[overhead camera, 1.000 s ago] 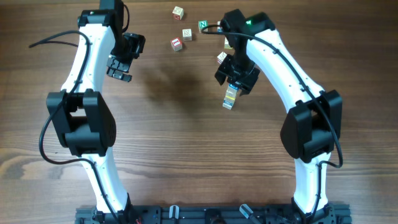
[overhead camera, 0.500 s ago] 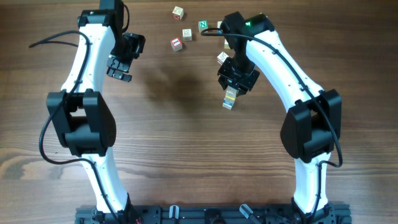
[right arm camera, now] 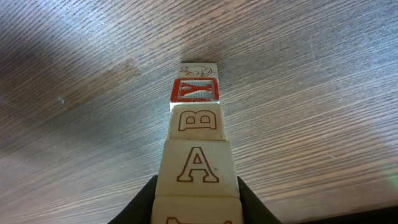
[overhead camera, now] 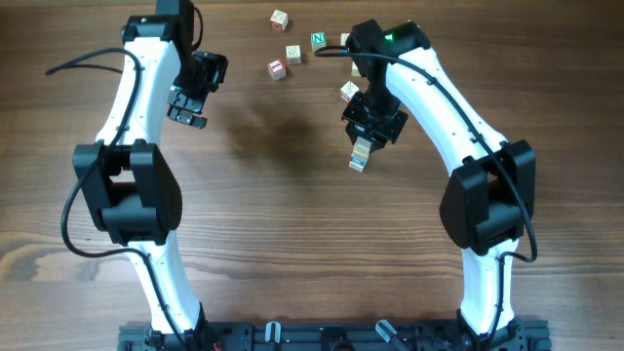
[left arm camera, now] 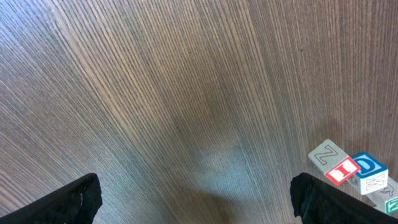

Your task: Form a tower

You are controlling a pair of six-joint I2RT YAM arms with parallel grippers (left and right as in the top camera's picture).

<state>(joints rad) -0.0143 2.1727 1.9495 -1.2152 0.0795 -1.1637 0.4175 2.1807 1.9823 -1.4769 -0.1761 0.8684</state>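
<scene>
The tower (overhead camera: 361, 154) is a narrow stack of pale letter cubes standing right of the table's middle. In the right wrist view the tower (right arm camera: 196, 134) runs away from me: a cube with an "A", one with a "B", a red-faced one, then a pale one. My right gripper (overhead camera: 374, 125) is over its top end. Both black fingers (right arm camera: 144, 202) press against the sides of the nearest cubes, so my right gripper (right arm camera: 196, 202) is shut on them. My left gripper (overhead camera: 185, 105) hangs at the back left, wide open over bare wood, as the left wrist view (left arm camera: 196, 199) shows.
Loose letter cubes lie at the back: a pale one (overhead camera: 280, 19), another (overhead camera: 292, 53), a red-faced one (overhead camera: 277, 69), a green "N" (overhead camera: 319, 40) and one by my right arm (overhead camera: 348, 90). The left wrist view catches a red-faced cube (left arm camera: 343, 169) and a blue "D" cube (left arm camera: 367, 167).
My right gripper's jaws have closed in from wide apart onto the top of the tower. The left arm has not moved.
</scene>
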